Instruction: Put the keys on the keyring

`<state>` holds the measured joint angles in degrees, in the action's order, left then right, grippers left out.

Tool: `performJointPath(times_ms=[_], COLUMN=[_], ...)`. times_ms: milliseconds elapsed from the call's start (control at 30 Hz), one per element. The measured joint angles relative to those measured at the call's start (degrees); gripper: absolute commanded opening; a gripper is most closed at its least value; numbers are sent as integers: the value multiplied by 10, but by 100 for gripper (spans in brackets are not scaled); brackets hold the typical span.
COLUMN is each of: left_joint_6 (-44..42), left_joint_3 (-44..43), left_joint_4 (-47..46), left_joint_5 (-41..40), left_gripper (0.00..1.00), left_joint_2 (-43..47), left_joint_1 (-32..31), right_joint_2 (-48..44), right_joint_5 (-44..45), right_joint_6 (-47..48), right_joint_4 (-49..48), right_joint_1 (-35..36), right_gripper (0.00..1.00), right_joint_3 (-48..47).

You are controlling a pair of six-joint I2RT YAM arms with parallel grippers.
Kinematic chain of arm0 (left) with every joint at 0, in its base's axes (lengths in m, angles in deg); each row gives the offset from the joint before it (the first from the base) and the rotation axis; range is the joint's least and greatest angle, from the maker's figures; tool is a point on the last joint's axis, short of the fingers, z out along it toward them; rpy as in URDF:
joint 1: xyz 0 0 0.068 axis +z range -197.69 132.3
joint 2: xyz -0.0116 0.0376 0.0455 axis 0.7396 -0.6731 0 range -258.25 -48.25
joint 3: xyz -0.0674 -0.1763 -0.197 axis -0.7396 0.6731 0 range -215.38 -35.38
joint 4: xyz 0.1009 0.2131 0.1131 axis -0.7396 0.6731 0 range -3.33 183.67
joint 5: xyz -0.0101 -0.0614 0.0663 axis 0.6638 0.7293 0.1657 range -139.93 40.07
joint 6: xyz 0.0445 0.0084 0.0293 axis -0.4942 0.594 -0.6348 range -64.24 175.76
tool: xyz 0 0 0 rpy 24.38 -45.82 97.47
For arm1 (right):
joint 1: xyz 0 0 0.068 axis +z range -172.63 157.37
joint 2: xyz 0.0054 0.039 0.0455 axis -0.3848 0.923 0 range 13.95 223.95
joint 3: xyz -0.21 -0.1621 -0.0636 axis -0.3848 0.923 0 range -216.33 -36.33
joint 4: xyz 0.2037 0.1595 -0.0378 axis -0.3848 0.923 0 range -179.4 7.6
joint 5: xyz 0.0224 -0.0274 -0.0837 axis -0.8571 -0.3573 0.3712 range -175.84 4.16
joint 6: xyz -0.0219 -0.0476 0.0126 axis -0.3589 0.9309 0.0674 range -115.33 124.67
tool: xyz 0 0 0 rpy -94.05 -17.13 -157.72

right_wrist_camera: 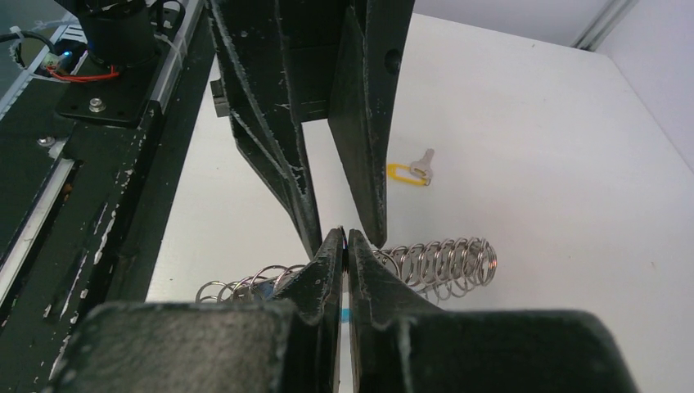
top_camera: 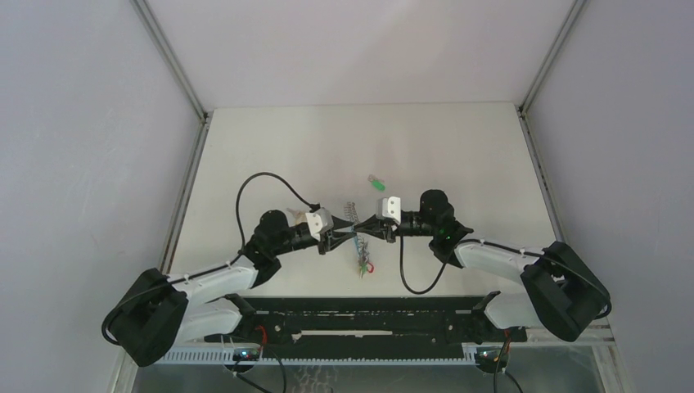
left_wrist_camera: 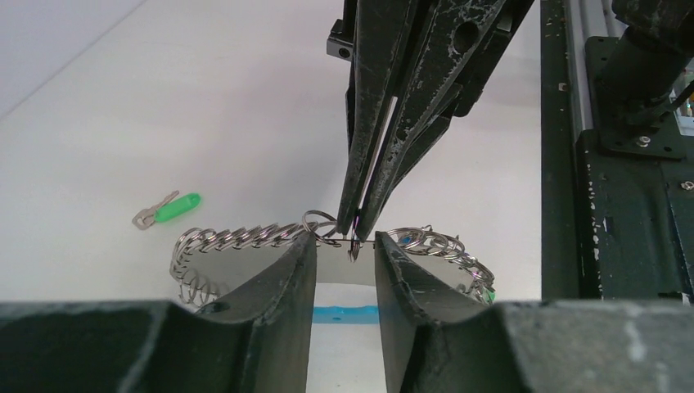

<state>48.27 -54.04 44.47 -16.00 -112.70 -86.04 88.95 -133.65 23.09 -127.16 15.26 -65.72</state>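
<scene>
The keyring is a long coil of metal wire running front to back between my two grippers; it also shows in the left wrist view and the right wrist view. My right gripper is shut on a small ring of it, tip to tip with my left gripper. The left jaws stand apart, with a thin wire of the ring across their tips. The green key lies on the table beyond the grippers and also shows in the left wrist view. The yellow key lies on the table past the left fingers.
Small coloured tags hang at the near end of the keyring. A blue strip shows low between the left fingers. The black frame rail runs along the near table edge. White walls enclose the table.
</scene>
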Motion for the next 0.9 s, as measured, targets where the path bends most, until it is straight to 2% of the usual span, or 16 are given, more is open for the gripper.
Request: performJointPath(times_ms=[267,433,633,900], left_joint_6=[5,5,4,-11], left_joint_3=[0,0,0,-13], left_joint_4=[-5,-5,5,120], left_joint_5=[15,22,22,5], left_gripper=[20,1,0,0], left_joint_2=[-12,-21,-18,20], left_joint_1=[2,2,3,-1], right_joint_2=[2,3,3,-49], right_joint_5=[-5,-8,-9,14], right_joint_6=[-6,-8,-6,45], right_joint_4=[-2,-2,2,96], right_joint_1=[0,0,0,3], right_gripper=[0,0,0,18], right_joint_3=[0,0,3,3])
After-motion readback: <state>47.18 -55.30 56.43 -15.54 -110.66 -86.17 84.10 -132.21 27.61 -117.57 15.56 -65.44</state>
